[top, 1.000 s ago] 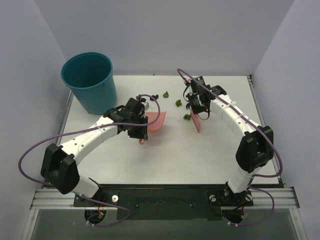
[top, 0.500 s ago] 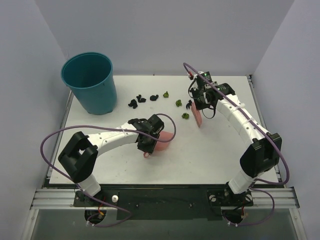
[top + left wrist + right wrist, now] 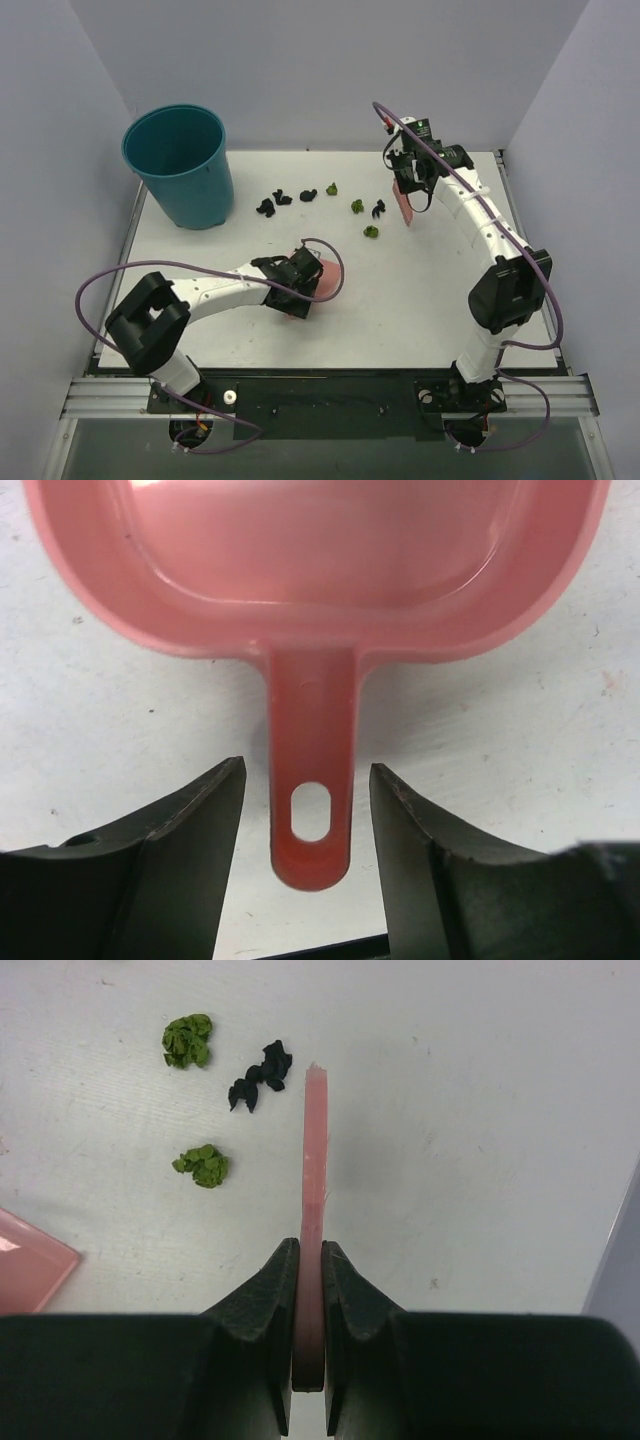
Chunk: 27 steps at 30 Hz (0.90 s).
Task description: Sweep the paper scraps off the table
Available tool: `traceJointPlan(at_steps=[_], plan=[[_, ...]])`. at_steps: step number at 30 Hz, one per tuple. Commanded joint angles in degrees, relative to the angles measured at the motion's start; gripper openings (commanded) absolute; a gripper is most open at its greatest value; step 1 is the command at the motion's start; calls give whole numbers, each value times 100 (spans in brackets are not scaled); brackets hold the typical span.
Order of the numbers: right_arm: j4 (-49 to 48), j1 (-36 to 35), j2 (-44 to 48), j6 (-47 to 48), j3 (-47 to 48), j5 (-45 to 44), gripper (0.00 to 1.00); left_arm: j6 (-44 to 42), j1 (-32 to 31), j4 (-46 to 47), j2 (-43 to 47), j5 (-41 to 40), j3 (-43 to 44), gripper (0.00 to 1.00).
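Observation:
Several black and olive-green paper scraps (image 3: 308, 195) lie in a loose row at the back middle of the white table (image 3: 430, 300). In the right wrist view there are two green scraps (image 3: 187, 1040) and a black one (image 3: 260, 1075) left of the brush. My right gripper (image 3: 407, 182) is shut on the pink brush (image 3: 313, 1150), which hangs just right of the scraps. My left gripper (image 3: 308, 780) is open, and the pink dustpan's handle (image 3: 311, 780) lies untouched between its fingers. The dustpan (image 3: 322, 277) lies on the table in front of the scraps.
A teal bucket (image 3: 180, 165) stands at the back left corner of the table. Pale grey-lilac walls close in the back and both sides. A corner of the dustpan shows in the right wrist view (image 3: 30, 1270).
My left arm brought the dustpan forward and down, uncovering the black scraps. My right gripper moved back and to the right with the brush, away from the green scraps.

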State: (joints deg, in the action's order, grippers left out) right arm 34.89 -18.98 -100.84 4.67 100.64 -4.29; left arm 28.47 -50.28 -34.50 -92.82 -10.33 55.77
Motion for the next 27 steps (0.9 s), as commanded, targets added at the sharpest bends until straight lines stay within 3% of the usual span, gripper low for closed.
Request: traceJointPlan(at_steps=[1, 12, 27], plan=[[-219, 149, -269, 254, 386, -195, 0, 326, -69, 750, 720, -557, -398, 63], [-378, 386, -963, 465, 843, -177, 0, 493, -412, 2095, 1635, -1067, -1744, 57], [-185, 255, -2159, 1220, 1923, -230, 0, 37, -518, 2475, 1776, -1138, -1886, 54]])
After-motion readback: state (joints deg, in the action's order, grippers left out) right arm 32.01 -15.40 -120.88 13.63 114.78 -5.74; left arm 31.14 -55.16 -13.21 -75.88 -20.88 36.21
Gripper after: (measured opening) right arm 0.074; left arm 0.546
